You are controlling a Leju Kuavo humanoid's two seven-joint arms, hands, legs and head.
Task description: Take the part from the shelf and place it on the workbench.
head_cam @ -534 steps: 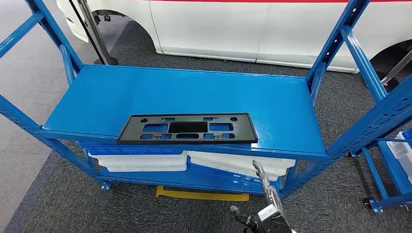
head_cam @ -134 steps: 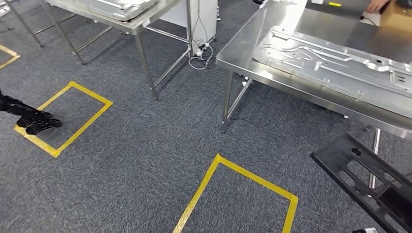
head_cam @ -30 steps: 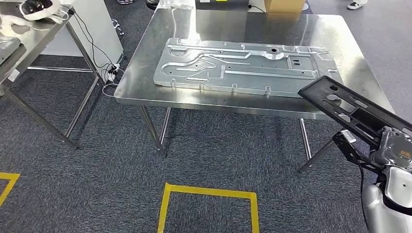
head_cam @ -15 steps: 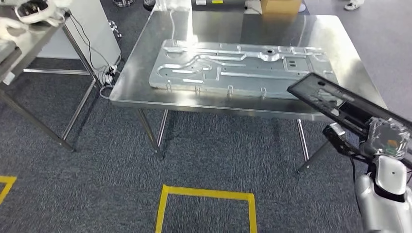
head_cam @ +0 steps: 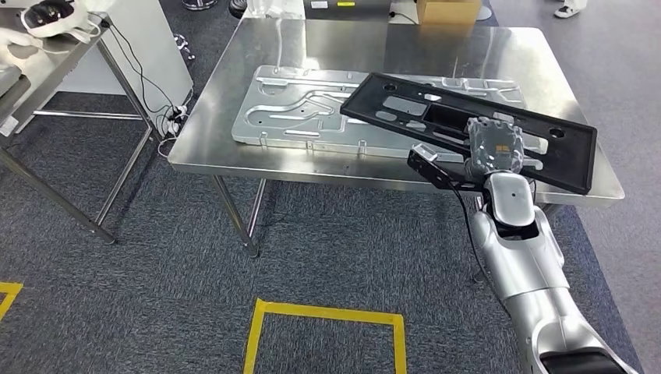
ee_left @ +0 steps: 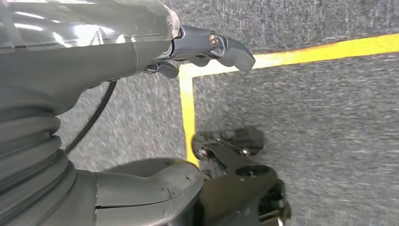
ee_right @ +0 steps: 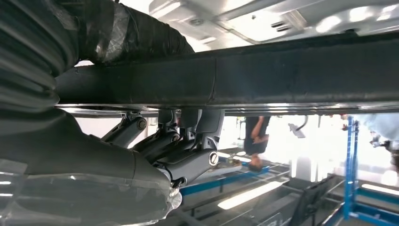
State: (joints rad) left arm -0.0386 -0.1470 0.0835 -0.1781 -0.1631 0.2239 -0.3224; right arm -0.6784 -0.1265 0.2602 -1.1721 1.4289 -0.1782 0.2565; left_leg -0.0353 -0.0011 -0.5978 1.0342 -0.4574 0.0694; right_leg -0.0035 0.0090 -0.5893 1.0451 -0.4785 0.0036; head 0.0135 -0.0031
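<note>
Head view: my right hand (head_cam: 493, 148) gripping long black plastic frame part with cut-outs (head_cam: 468, 125), holding it tilted over stainless steel workbench (head_cam: 234, 148), above embossed silver sheet-metal panel (head_cam: 304, 109).

Left wrist view: my left hand (ee_left: 155, 42) hanging over grey carpet (ee_left: 329, 117) with yellow tape line (ee_left: 324, 47); fingers slightly curled, holding nothing.

Right wrist view: my right fingers (ee_right: 188, 150) clamping along frame part edge.

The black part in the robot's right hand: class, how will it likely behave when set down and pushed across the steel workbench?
Black part is held at one spot by the right hand without visible sag, so probably stiff and light. Flat on the workbench, it should slide, not roll.
</note>
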